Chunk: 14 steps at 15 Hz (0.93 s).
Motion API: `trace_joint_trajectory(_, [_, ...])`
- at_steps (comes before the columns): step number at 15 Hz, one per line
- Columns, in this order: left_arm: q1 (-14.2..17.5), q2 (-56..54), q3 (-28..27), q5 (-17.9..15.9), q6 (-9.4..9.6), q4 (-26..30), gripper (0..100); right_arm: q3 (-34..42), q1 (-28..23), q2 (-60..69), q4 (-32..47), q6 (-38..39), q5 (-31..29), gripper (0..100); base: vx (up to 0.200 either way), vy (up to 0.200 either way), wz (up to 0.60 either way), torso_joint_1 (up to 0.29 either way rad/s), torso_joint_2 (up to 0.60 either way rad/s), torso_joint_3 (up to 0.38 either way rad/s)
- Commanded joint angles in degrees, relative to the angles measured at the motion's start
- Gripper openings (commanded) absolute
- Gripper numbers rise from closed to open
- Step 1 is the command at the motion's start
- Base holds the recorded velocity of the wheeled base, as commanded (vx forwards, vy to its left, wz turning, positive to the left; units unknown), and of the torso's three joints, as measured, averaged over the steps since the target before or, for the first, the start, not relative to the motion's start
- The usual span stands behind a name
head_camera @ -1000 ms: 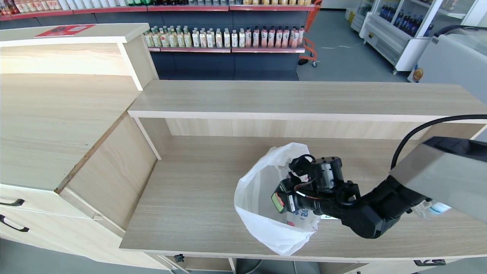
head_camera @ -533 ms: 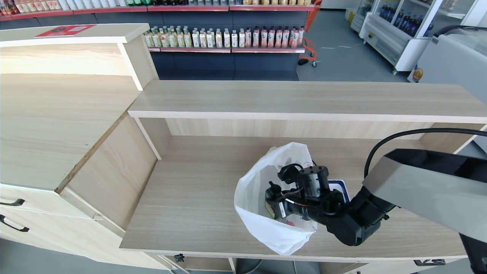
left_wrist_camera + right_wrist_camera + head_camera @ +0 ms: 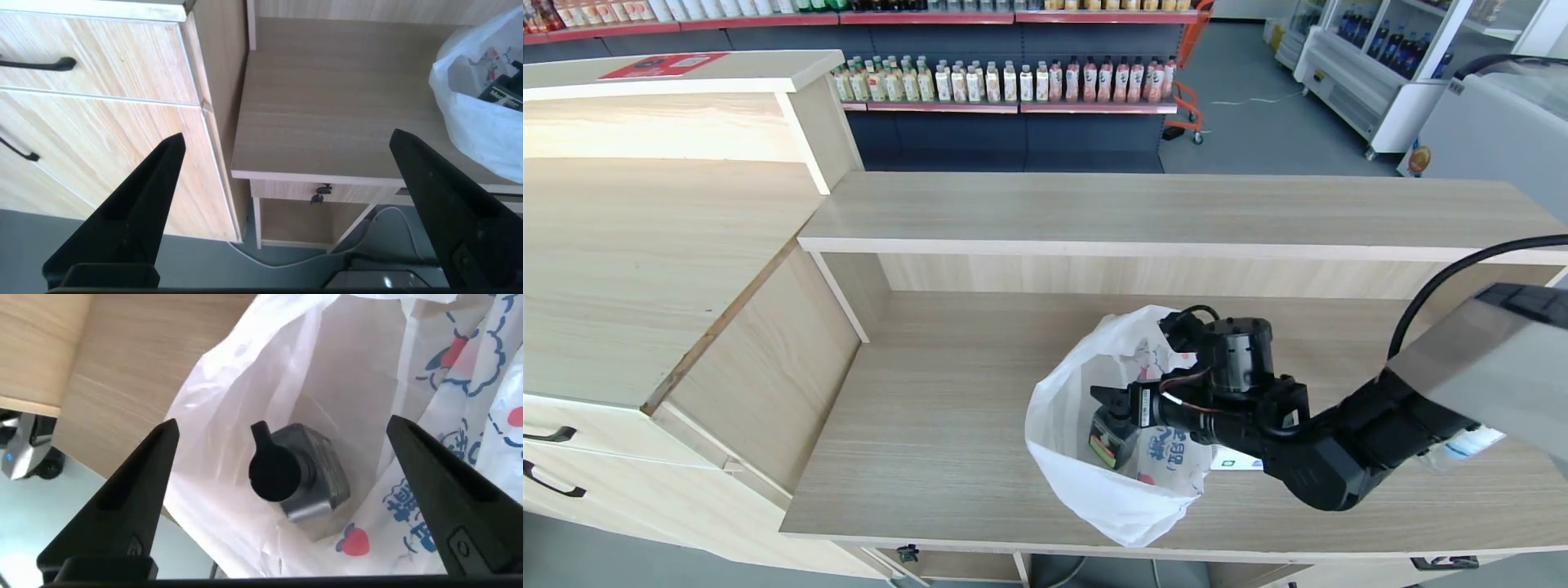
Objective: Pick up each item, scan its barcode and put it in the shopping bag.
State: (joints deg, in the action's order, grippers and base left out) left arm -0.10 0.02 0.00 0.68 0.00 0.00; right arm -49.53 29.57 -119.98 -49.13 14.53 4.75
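Bottle (image 3: 1109,437) no longer in right hand (image 3: 1107,403)

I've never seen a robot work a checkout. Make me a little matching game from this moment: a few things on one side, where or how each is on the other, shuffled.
Things:
1. shopping bag
2. grey bottle with a black cap
3. right gripper
4. left gripper

Places and states:
A. open, at the bag's mouth
B. inside the bag
C. open, facing the drawers
D. standing open on the wooden counter

Pairs: 1-D, 2-B, 3-A, 4-C
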Motion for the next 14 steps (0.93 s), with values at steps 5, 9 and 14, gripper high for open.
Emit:
trace_joint_trajectory(5, [0.0, 0.0, 0.0, 0.0, 0.0, 0.0, 100, 21.5, -9.1, 41.8, 13.2, -10.0, -5.5, 100, 0.0, 0.0, 0.0, 0.0, 0.0, 0.0])
trace_joint_trajectory(9, [0.0, 0.0, 0.0, 0.0, 0.0, 0.0, 100, 35.4, -16.1, 61.9, 20.7, -10.1, -9.6, 100, 0.0, 0.0, 0.0, 0.0, 0.0, 0.0])
trace_joint_trajectory(14, [0.0, 0.0, 0.0, 0.0, 0.0, 0.0, 100, 47.9, -23.6, 91.7, 36.2, -10.3, -8.3, 100, 0.0, 0.0, 0.0, 0.0, 0.0, 0.0])
